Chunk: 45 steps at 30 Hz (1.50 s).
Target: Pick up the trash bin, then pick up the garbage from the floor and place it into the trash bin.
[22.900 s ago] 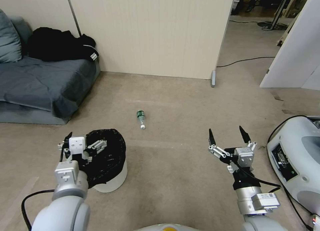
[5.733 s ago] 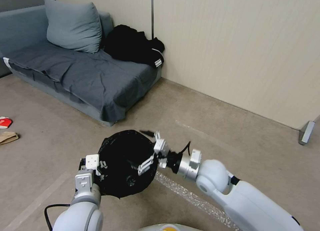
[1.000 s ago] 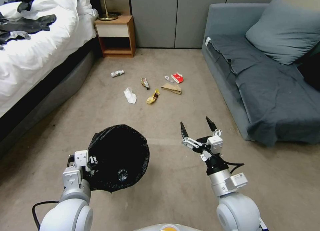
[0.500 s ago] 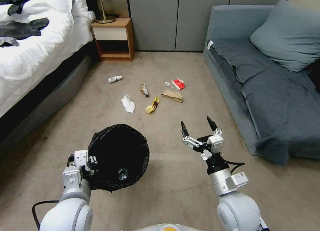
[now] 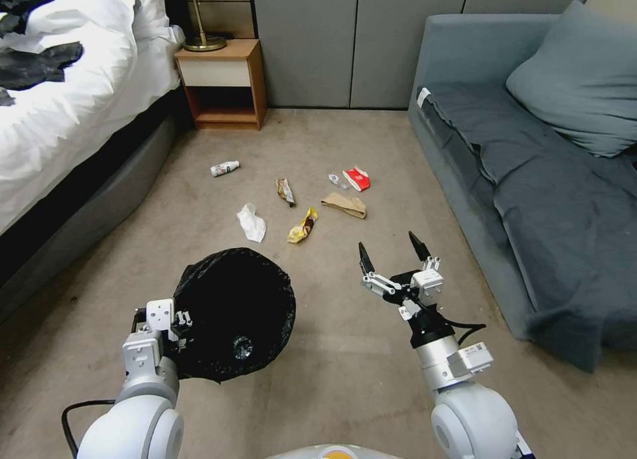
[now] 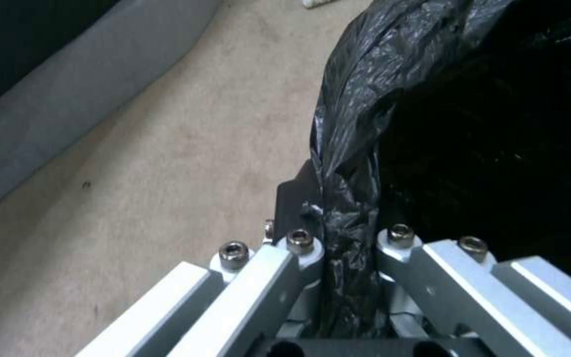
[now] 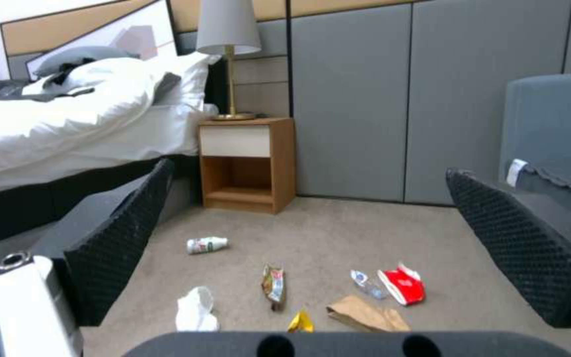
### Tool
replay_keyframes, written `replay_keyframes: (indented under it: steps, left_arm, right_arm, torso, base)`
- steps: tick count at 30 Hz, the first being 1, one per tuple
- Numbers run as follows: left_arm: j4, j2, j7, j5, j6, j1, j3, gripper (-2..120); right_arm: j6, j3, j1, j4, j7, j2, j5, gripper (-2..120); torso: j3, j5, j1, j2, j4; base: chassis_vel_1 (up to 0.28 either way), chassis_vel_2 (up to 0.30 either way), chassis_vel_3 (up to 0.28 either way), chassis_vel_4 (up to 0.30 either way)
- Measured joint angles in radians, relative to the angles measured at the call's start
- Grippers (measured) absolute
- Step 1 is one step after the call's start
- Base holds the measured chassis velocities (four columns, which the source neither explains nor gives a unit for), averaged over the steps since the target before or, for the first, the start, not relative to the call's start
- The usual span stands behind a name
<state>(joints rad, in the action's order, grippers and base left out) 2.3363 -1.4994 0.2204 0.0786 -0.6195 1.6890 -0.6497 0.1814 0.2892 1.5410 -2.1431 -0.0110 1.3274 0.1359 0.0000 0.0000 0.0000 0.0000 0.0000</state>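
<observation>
Closer now, garbage lies between bed and sofa.

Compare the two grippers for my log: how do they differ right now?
The left gripper is shut on the rim of the trash bin, pinching the black bag, as the left wrist view shows; the right gripper is open and holds nothing. The left one sits low beside the bin, whereas the right one points forward toward the garbage on the floor. Both are held out in front of the robot, above the carpet.
</observation>
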Motion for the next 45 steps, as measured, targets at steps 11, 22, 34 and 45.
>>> replay_keyframes:
  steps: [11,22,34,45]
  left_arm:
    - [0.002,0.001,0.0,0.001,0.0,-0.001,-0.002,1]
    - [0.005,0.0,0.0,0.001,0.0,-0.001,-0.003,1]
    - [0.005,-0.001,0.0,0.0,0.001,-0.001,-0.002,1]
    - [0.005,-0.003,0.0,0.0,0.002,-0.003,0.0,1]
  right_arm:
    - [-0.002,0.0,-0.002,-0.001,0.001,-0.004,0.0,98]
    - [-0.003,0.0,-0.003,-0.001,0.002,-0.004,0.001,98]
    - [-0.003,0.002,-0.003,-0.003,0.003,-0.004,0.001,97]
    - [-0.003,0.002,-0.002,-0.004,0.004,-0.003,0.001,97]
  torso:
    - [0.0,0.0001,0.0,0.0,-0.0001]
    - [0.0,0.0002,0.0,0.0,-0.0001]
    - [0.0,0.0,0.0,0.0,-0.0001]
    - [0.0,0.0,0.0,0.0,0.0]
  base:
    - [-0.13,0.133,0.131,-0.139]
    - [-0.133,0.138,0.141,-0.142]
    - [-0.144,0.137,0.148,-0.137]
    - [-0.146,0.151,0.153,-0.15]
